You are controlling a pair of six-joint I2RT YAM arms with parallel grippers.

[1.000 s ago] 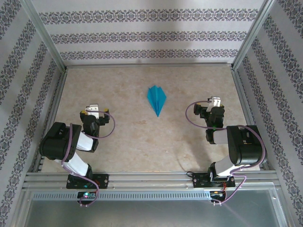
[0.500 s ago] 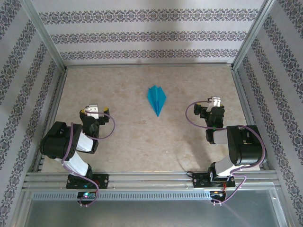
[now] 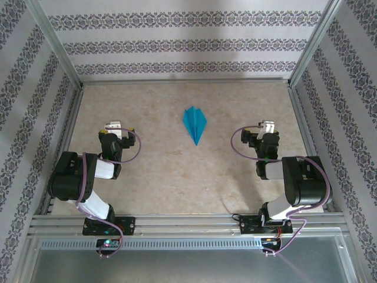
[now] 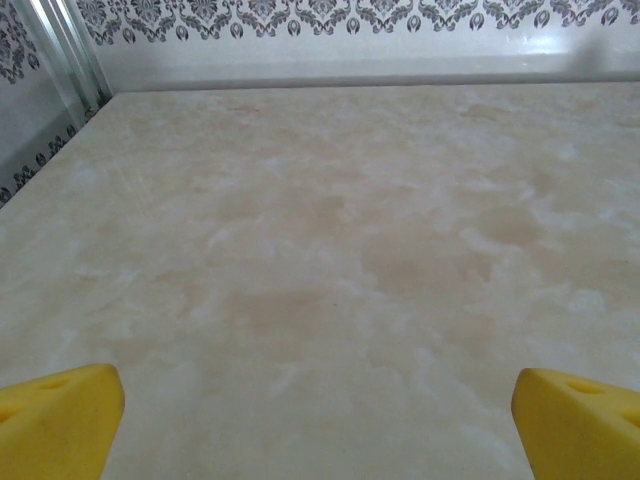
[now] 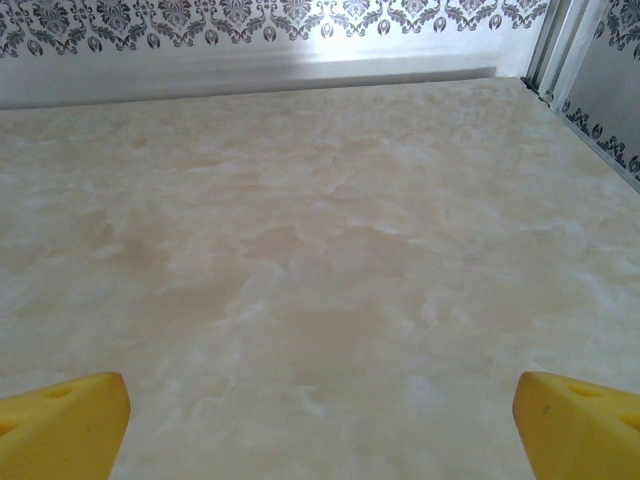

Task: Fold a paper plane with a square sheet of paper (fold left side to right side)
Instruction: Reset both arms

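A smooth, marbled beige counter (image 3: pixel 171 177) is seen, bounded by walls (image 3: pixel 177 44) papered in grey damask stripes. The paper plane (image 3: pixel 194 122) is shown as a thin teal-blue dart with creased wings, laid flat near the counter's middle, its sharp nose directed toward 6 o'clock. It is found at 3 o'clock of the left claw (image 3: pixel 113 127) and at 9 o'clock of the right claw (image 3: pixel 269 126), well apart from both. Both claws are spread wide with nothing held, their yellow wedge-shaped fingertips (image 4: pixel 60 415) set far apart.
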